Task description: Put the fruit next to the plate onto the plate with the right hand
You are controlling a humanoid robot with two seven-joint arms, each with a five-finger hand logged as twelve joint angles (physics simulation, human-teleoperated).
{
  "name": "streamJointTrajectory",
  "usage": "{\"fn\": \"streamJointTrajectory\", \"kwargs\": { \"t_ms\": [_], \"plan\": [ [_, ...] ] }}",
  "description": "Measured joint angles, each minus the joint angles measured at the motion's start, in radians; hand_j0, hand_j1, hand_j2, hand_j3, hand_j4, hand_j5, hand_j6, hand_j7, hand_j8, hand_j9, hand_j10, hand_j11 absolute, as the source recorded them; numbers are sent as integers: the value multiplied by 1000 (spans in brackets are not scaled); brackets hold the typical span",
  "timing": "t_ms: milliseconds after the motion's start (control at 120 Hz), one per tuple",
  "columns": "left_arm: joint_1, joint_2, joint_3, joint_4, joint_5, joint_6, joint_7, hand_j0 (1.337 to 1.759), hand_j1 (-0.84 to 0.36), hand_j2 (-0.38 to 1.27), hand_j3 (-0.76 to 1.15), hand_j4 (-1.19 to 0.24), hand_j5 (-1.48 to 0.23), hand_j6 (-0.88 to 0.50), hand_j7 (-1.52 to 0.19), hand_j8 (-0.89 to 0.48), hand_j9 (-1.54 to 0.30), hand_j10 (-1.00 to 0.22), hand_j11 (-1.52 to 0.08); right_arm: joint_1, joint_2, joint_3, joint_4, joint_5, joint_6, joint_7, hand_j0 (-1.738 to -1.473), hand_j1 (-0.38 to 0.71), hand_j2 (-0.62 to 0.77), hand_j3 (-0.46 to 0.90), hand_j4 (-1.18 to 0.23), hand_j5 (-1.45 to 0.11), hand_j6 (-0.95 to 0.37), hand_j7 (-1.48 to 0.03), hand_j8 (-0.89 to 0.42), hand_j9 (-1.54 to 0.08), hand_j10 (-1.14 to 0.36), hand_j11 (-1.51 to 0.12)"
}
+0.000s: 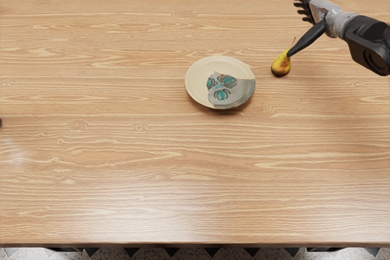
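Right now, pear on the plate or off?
Off. The pear sits on the table right of the plate, clear of its rim.

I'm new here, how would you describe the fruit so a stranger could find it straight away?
Start at the wide wooden table and find the round cream plate near its middle. Just to the plate's right in the picture sits a small pear: yellow with a reddish blush, the only fruit there.

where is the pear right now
Head view, right of centre: the pear sits on the table just right of the plate, not touching it, close under the open right hand.
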Motion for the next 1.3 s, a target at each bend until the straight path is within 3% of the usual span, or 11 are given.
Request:
{"fn": "streamJointTrajectory", "kwargs": {
  "t_ms": [308, 617, 1058, 1300],
  "plan": [
    [0, 0, 0, 0, 0, 0, 0, 1658, 349, 0, 0, 0, 0, 0, 0, 0, 0, 0, 0, -73, 49, -14, -16, 0, -72, 43, -1658, -315, -5, 0, -31, -38, -31, -38, -31, -38, -30, -38],
    [0, 0, 0, 0, 0, 0, 0, 1658, 349, 0, 0, 0, 0, 0, 0, 0, 0, 0, 0, -132, 71, -13, -18, 5, -190, 57, -1658, -303, -7, 0, -40, -50, -40, -50, -40, -50, -39, -50],
    [0, 0, 0, 0, 0, 0, 0, 1658, 349, 0, 0, 0, 0, 0, 0, 0, 0, 0, 0, -137, 94, -2, -24, 7, -202, 105, -1658, -278, -11, 0, -61, -77, -61, -77, -61, -77, -60, -77],
    [0, 0, 0, 0, 0, 0, 0, 1658, 349, 0, 0, 0, 0, 0, 0, 0, 0, 0, 0, -152, 107, -12, -26, 7, -220, 112, -1658, -231, -19, 0, -100, -128, -101, -128, -100, -128, -99, -128]
  ]
}}
